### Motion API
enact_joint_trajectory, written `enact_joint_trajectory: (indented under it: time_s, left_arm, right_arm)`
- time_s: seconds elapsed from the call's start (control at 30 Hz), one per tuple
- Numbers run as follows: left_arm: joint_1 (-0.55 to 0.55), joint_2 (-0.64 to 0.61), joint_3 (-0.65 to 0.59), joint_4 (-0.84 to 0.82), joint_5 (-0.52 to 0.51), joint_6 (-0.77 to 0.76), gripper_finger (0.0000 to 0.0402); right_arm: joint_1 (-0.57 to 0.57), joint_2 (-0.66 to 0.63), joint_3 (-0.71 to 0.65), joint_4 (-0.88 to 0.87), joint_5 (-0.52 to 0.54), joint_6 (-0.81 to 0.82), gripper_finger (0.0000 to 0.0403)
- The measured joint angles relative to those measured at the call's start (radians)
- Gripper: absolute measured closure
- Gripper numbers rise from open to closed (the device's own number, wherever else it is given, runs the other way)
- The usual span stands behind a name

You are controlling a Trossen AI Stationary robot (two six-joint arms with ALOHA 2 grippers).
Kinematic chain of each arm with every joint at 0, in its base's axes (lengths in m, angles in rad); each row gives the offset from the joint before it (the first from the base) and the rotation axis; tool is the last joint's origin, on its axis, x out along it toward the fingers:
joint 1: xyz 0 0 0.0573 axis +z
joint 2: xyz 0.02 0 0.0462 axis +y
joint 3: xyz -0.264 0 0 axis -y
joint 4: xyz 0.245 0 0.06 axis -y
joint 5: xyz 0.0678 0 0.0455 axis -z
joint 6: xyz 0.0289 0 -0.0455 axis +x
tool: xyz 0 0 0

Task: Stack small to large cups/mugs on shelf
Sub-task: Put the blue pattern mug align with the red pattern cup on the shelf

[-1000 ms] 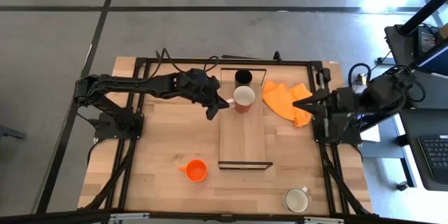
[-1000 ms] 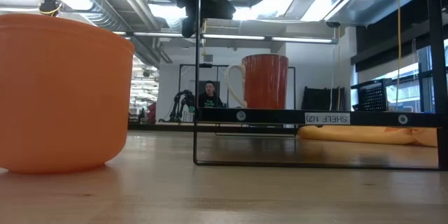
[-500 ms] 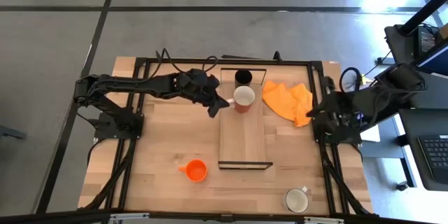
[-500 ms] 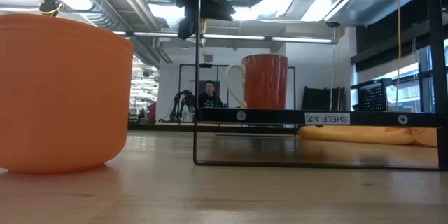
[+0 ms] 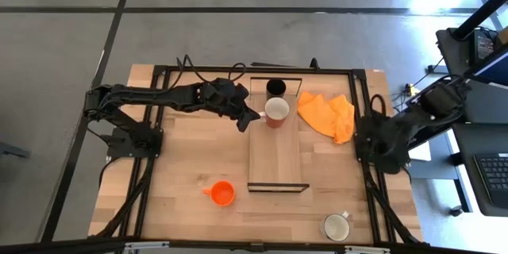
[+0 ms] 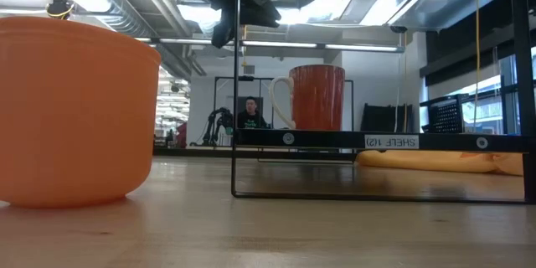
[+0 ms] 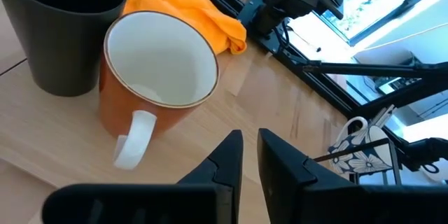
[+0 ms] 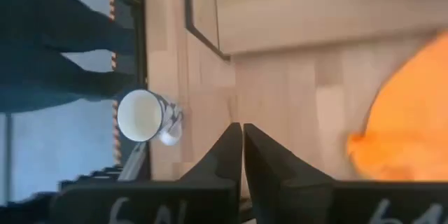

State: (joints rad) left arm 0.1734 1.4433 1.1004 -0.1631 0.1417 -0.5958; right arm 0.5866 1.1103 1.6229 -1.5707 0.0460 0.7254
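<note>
On the shelf point(image 5: 276, 155), at its far end, stand a black tumbler point(image 5: 275, 87) and, just nearer, a rust-orange mug with a white inside and white handle point(image 5: 276, 111); both show in the left wrist view, the tumbler point(image 7: 66, 35) behind the mug point(image 7: 161, 77). My left gripper point(image 5: 242, 120) hovers just left of the mug's handle point(image 7: 134, 140), its fingers point(image 7: 250, 155) a narrow gap apart and empty. An orange cup point(image 5: 222, 194) stands on the table near the front. A white patterned mug point(image 5: 336, 226) stands at the near right corner. My right gripper point(image 5: 369, 144) is shut and empty at the right edge.
An orange cloth point(image 5: 327, 116) lies right of the shelf's far end, between it and my right arm. In the low view the orange cup point(image 6: 75, 109) fills the left and the shelf's black frame point(image 6: 377, 141) crosses the middle. Bare tabletop lies left of the shelf.
My right gripper has drawn back from beside the orange cloth toward the table's right and near edges, still shut. My left gripper has stayed beside the mug's handle. The cups have not moved.
</note>
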Motion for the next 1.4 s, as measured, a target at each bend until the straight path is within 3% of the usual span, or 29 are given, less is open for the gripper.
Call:
enact_joint_trajectory:
  time_s: [0.33,0.47,0.67,0.83,1.07,1.4]
  left_arm:
    - [0.000,0.000,0.000,-0.012,0.055,0.003,0.0363]
    - [-0.003,0.000,0.000,-0.029,0.141,0.031,0.0363]
    - [-0.030,0.000,0.000,-0.047,0.161,0.120,0.0363]
    - [-0.053,0.000,0.000,-0.048,0.167,0.192,0.0363]
    - [-0.070,0.000,0.000,-0.065,0.167,0.266,0.0363]
    - [-0.077,0.000,0.000,-0.140,0.202,0.319,0.0363]
  right_arm:
    - [0.088,0.001,-0.196,0.000,-0.019,0.700,0.0396]
    - [0.148,0.016,-0.273,0.016,-0.139,1.004,0.0394]
    - [0.244,0.069,-0.341,0.180,-0.308,1.335,0.0389]
    - [0.286,0.138,-0.345,0.338,-0.333,1.439,0.0388]
    - [0.288,0.266,-0.345,0.388,-0.333,1.464,0.0382]
    - [0.288,0.383,-0.345,0.451,-0.352,1.486,0.0282]
